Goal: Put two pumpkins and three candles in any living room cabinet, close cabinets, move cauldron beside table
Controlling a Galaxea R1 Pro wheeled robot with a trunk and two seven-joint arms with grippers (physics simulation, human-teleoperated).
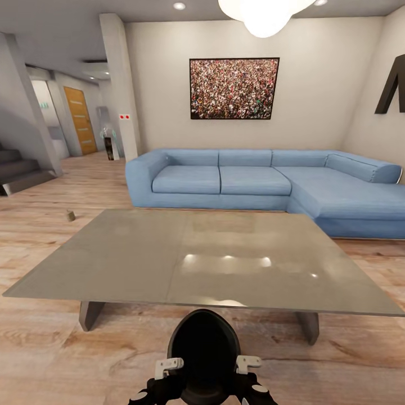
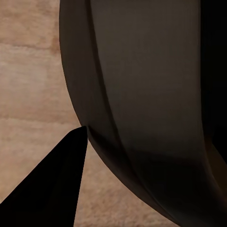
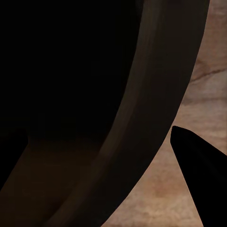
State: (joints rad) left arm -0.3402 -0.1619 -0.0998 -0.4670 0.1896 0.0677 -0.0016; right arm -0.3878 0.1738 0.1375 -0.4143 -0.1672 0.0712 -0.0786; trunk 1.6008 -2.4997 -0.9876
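Cauldron (image 1: 203, 351) mouth up, near table (image 1: 140, 253)

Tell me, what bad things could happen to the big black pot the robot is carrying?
1. The cauldron is pinched at its rim between both hands; if the left hand or right hand slips, it may tip or drop onto the wood floor.
2. The table edge is just ahead, so driving forward could bump the pot into it.

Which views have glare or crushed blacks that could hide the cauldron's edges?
Head view: ceiling-light glare spots on the grey table; the cauldron reads as flat black, its mouth without detail. Left wrist view: cauldron wall shows soft shading, finger pure black. Right wrist view: the cauldron's inside is crushed black, rim legible.
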